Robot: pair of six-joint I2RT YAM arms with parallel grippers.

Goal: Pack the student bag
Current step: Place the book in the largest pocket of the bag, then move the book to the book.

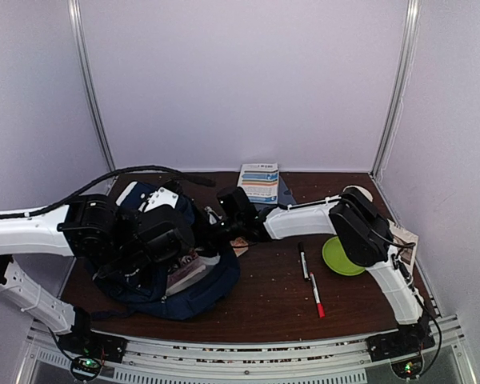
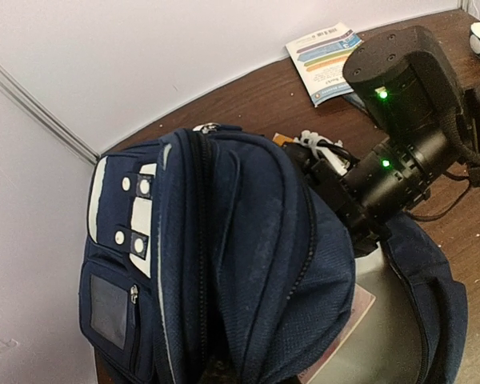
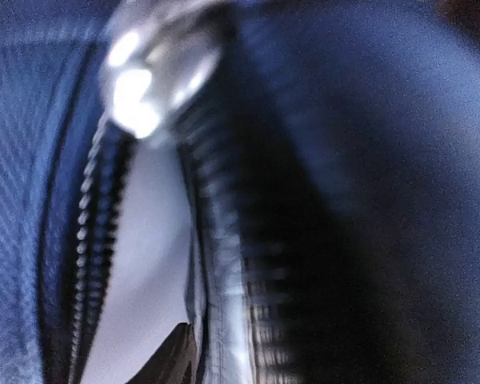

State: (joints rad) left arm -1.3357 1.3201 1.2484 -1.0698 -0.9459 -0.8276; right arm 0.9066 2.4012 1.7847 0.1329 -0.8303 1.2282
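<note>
Working the zip on the student bag

Top cam: the student bag (image 1: 196,296) sits left of centre on the bench (image 1: 272,312), slumped under the left arm. The left tool (image 1: 172,240) is over its top. The right tool (image 1: 220,216) reaches across from the right to the bag's near edge. A black marker (image 1: 304,262), red pen (image 1: 316,296) and green plate (image 1: 340,256) lie well apart to the right, w/ a booklet (image 1: 259,182) at the back.

L wrist cam: the bag fills the left and centre of the frame, upright, fabric bunched toward the lens. Own fingers are hidden. The left tool is closed, prob. pinching fabric, but the grip itself isn't seen. The right tool's tip is buried behind the bag's edge.

R wrist cam: a blurred close-up of zip teeth (image 3: 92,232) and a shiny pull (image 3: 156,76), w/ a pale gap between the rows, so the zip is parted here. Only one fingertip in frame, so can't tell if the right tool is open or closed.

Step, as I judge it: getting the main compartment open. Next, the right tool should back off the zip w/o snagging, then go for a loose item while the left tool holds the mouth up.
</note>
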